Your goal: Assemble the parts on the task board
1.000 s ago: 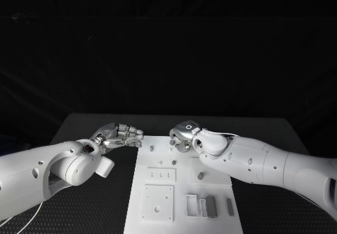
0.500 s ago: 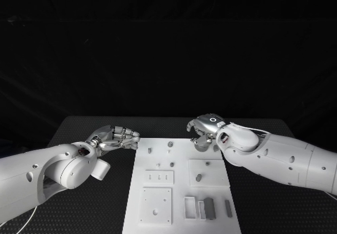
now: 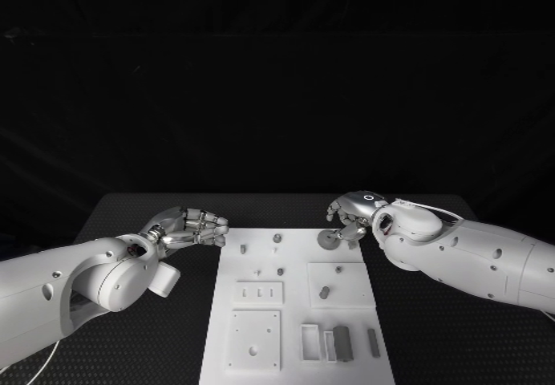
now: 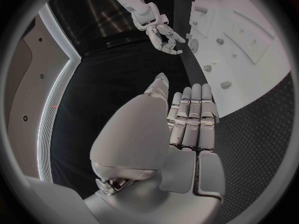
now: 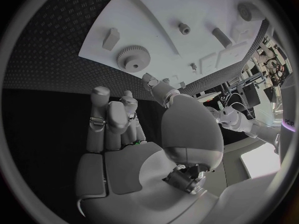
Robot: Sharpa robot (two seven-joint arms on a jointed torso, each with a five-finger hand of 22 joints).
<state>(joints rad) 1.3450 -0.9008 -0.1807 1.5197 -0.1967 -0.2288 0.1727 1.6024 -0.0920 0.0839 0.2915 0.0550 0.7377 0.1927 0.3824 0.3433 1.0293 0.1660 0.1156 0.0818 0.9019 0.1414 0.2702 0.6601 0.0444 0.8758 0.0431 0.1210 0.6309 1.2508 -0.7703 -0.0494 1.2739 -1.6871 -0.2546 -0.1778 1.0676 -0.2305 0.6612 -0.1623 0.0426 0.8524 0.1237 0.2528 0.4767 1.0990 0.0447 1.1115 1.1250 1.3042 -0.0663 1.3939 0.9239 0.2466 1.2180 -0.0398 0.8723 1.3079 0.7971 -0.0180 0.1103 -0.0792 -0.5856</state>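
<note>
The white task board [image 3: 295,269] lies in the middle of the table. A grey gear [image 3: 332,237] lies at its far right corner, also seen as the gear [image 5: 132,58] flat on the board [image 5: 162,15]. My right hand [image 3: 354,213] hovers just over and behind the gear, its fingers [image 5: 99,114] curled and its thumb tip close beside the gear, with nothing between them. My left hand [image 3: 192,227] hangs off the board's far left corner, its fingers [image 4: 193,114] side by side and loosely bent, holding nothing. The left wrist view shows the right hand [image 4: 163,32] above the gear [image 4: 193,45].
Small grey pegs [image 3: 277,237] stand in the board's far rows and another peg [image 3: 326,293] in the right square plate. Grey bars [image 3: 343,343] lie by the slots at the near edge. Black table mat [image 3: 151,321] surrounds the board.
My right hand has moved right, from over the middle of the board's far edge to its far right corner, where the gear now shows. The left hand has stayed in place.
</note>
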